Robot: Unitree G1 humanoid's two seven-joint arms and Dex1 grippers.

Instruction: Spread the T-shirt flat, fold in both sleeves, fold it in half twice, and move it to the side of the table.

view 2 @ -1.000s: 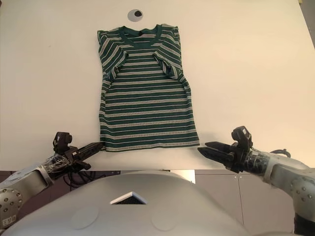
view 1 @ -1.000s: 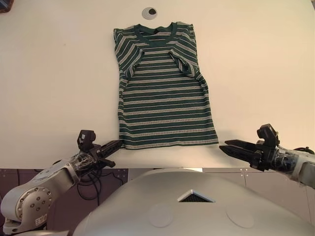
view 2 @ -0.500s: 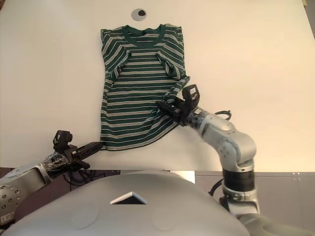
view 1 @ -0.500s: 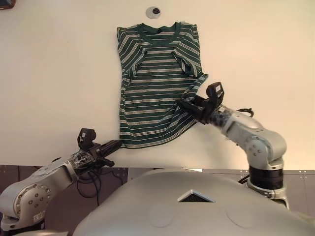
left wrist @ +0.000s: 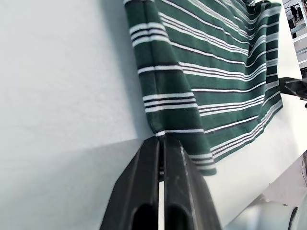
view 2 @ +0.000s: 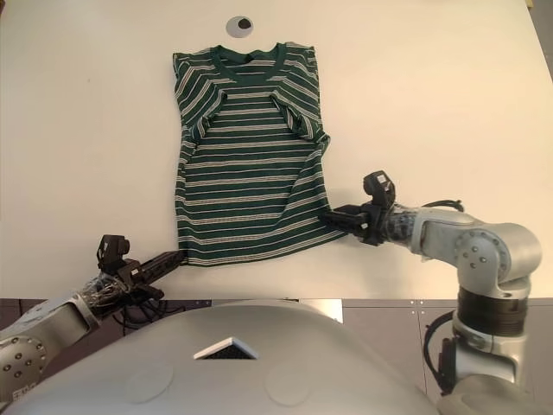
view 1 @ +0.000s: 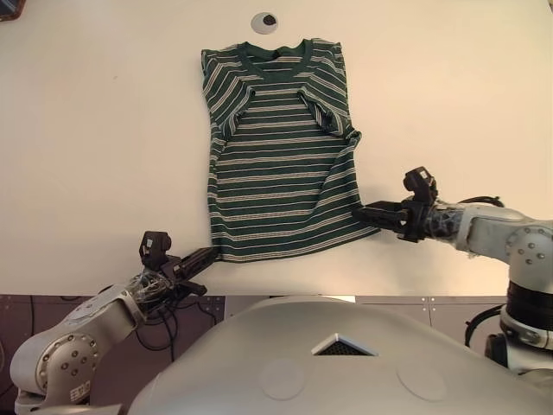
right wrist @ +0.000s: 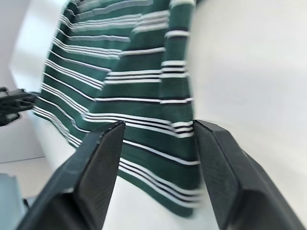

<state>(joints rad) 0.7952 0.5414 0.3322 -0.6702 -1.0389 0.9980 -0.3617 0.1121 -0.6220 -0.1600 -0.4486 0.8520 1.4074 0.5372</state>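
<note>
The green striped T-shirt (view 1: 281, 156) lies on the white table (view 1: 449, 104), collar at the far end, both sleeves folded onto its chest. Its hem slants, the right lower corner pulled inward and away from the front edge. At the hem's left corner, near that edge, my left gripper (view 1: 210, 252) is shut with its tips (left wrist: 159, 139) on the cloth. My right gripper (view 1: 361, 211) is low over the table at the right lower corner. It is open, and its fingers (right wrist: 103, 158) straddle the striped cloth there.
A small grey disc with a dark hole (view 1: 263, 21) sits just beyond the collar. Bare table spreads wide to the left and right of the shirt. The table's front edge (view 1: 389, 295) runs close behind both grippers, with dark cables (view 1: 160, 324) hanging below it.
Half a second ago the right gripper held the hem's right corner lifted over the shirt's right side. It has swung back right, the corner lies down again, and the hem now slants. The left gripper stayed put.
</note>
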